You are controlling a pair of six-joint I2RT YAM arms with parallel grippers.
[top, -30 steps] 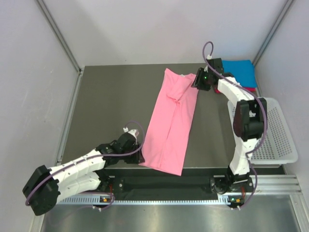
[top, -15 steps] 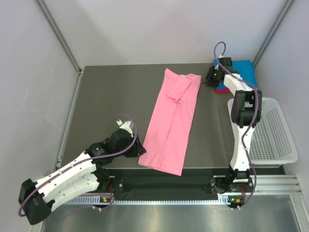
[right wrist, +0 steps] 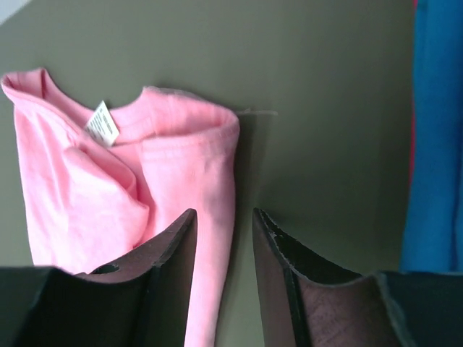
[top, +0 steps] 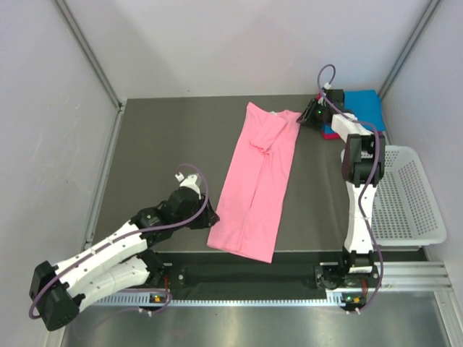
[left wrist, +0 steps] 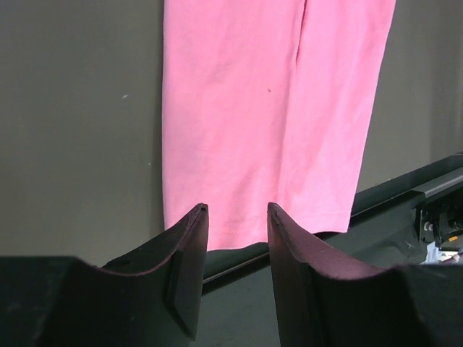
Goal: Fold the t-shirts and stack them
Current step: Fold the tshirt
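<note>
The light pink t-shirt (top: 259, 181) lies on the dark table as a long strip, sleeves folded in, collar at the far end. Its hem shows in the left wrist view (left wrist: 268, 108); its collar with a white tag shows in the right wrist view (right wrist: 137, 166). My left gripper (top: 211, 219) is open and empty, just left of the hem corner. My right gripper (top: 304, 120) is open and empty, just right of the collar corner. A folded bright blue t-shirt (top: 362, 107) lies on a magenta-red one (top: 329, 134) at the far right; the blue also shows in the right wrist view (right wrist: 434, 130).
A white mesh basket (top: 409, 195) stands at the table's right edge. Grey walls close in the table on three sides. A metal rail (top: 289, 275) runs along the near edge.
My left gripper has come up beside the hem corner. My right gripper has come down beside the collar corner.
</note>
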